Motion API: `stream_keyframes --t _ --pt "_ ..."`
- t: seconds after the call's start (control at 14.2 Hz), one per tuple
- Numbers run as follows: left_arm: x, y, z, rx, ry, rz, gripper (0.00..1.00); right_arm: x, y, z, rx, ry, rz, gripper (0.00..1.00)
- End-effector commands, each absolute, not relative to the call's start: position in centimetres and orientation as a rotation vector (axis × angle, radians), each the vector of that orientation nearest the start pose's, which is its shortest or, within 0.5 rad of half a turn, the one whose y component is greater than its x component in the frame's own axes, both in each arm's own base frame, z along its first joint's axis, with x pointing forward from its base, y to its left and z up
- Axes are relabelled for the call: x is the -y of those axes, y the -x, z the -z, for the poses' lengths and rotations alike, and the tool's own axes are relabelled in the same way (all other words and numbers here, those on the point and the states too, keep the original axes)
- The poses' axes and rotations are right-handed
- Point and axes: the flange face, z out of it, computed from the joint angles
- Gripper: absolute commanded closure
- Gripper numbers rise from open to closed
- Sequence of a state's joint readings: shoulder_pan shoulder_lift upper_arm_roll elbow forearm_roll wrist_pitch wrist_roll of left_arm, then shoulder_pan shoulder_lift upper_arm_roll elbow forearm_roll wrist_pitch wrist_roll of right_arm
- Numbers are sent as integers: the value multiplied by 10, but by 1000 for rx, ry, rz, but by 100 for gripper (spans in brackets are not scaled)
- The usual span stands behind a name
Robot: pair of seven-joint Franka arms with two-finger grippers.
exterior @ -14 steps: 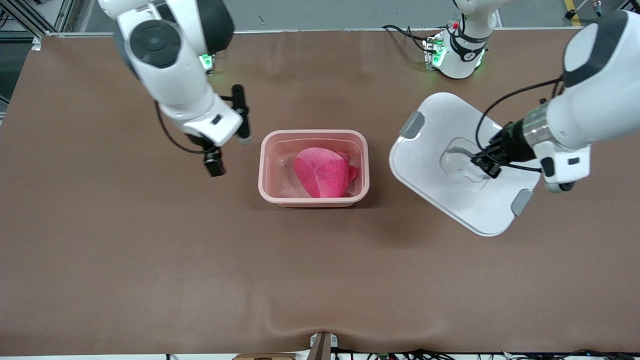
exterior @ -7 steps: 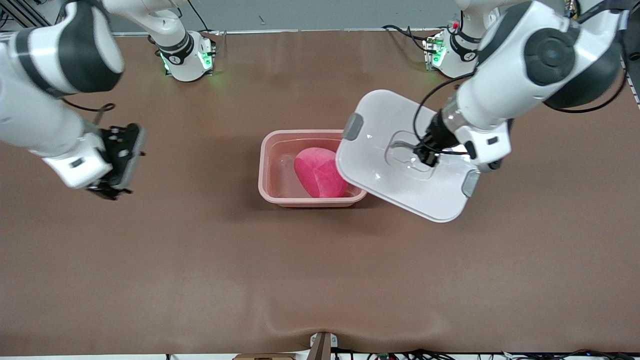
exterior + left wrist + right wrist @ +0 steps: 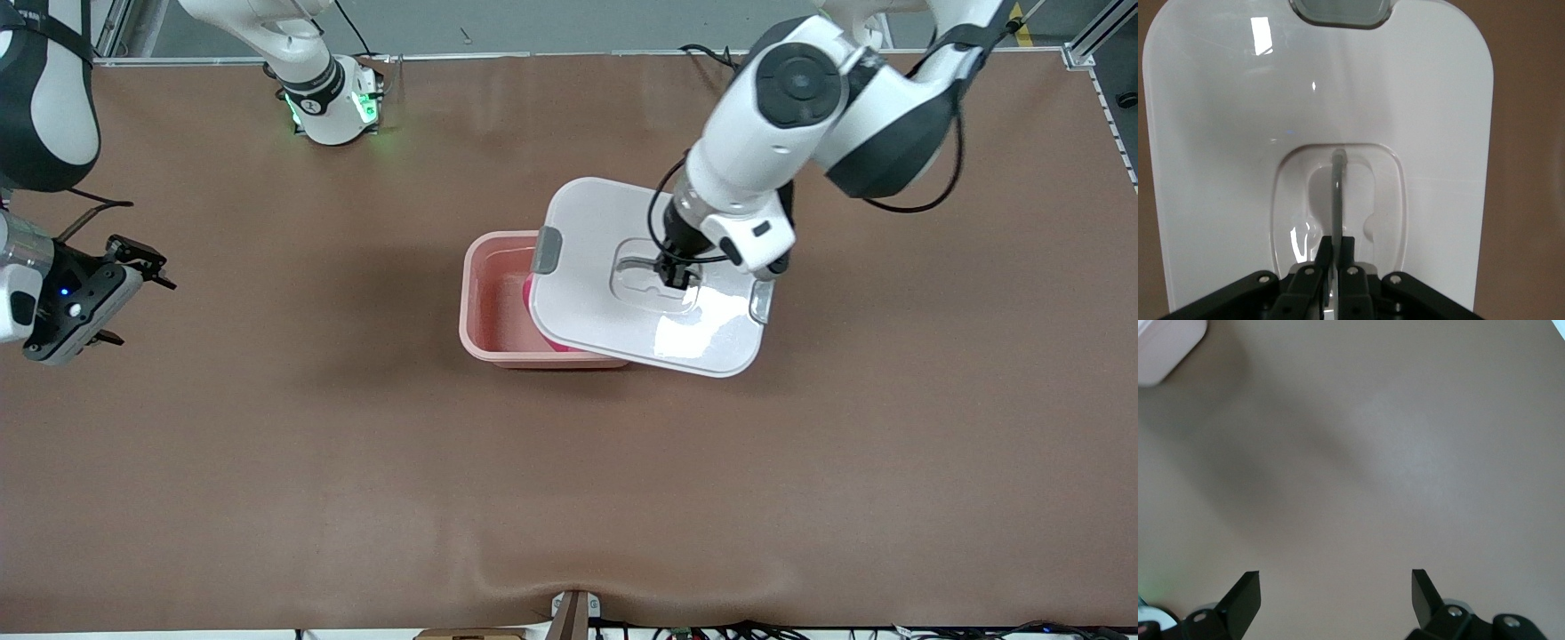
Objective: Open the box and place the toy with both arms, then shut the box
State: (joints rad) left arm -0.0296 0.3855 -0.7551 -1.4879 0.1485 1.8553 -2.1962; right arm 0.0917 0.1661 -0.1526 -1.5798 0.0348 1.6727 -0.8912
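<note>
The pink box (image 3: 468, 307) stands mid-table without its lid on. Its white lid (image 3: 587, 293) hangs tilted over most of it, overhanging the end toward the left arm. My left gripper (image 3: 673, 276) is shut on the lid's clear centre handle (image 3: 1337, 193). In the left wrist view, the left gripper (image 3: 1336, 243) pinches that thin handle. The toy (image 3: 529, 293) lies in the box; only a bright pink sliver shows past the lid's edge. My right gripper (image 3: 124, 298) waits open at the right arm's end of the table, and nothing lies between its fingers in the right wrist view (image 3: 1336, 587).
Grey latches (image 3: 547, 251) sit at both ends of the lid. The brown table mat (image 3: 569, 489) is bare around the box. A pale rounded corner (image 3: 1165, 347) shows in the right wrist view; I cannot tell whether it is lid or box.
The left gripper has carried the lid from beside the box to over it, covering most of the toy. The right arm has drawn back to its end of the table.
</note>
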Motion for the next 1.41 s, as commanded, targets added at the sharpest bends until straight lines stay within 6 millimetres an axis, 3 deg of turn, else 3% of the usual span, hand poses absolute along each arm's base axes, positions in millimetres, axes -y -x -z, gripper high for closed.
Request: stream_keyframes --t 0.0,0.21,0.42,0.56,0.71,0.99,1.2,1.34 --pt "446 -508 -482 2205 2372 -86 100 26 -591 -555 898 2949 -76 0" --pt "495 -482 -449 2263 2337 26 100 25 -586 -564 618 3036 -67 0" --pt "522 -466 -413 2276 2307 159 100 45 -583 -569 482 3061 -53 0" --pt "550 -443 -398 2252 2348 176 100 49 -578 -577 194 3096 -52 0" --pt "555 -441 -392 2287 2332 194 100 45 -572 -580 73 3096 -96 0" --pt "564 -431 -391 2263 2364 209 100 51 -568 -590 42 3111 -129 0" --pt "565 -434 -390 2275 2383 266 100 86 -572 -591 -46 3105 -104 0" --pt "567 -435 -385 2294 2376 263 100 84 -573 -593 -60 3109 -96 0"
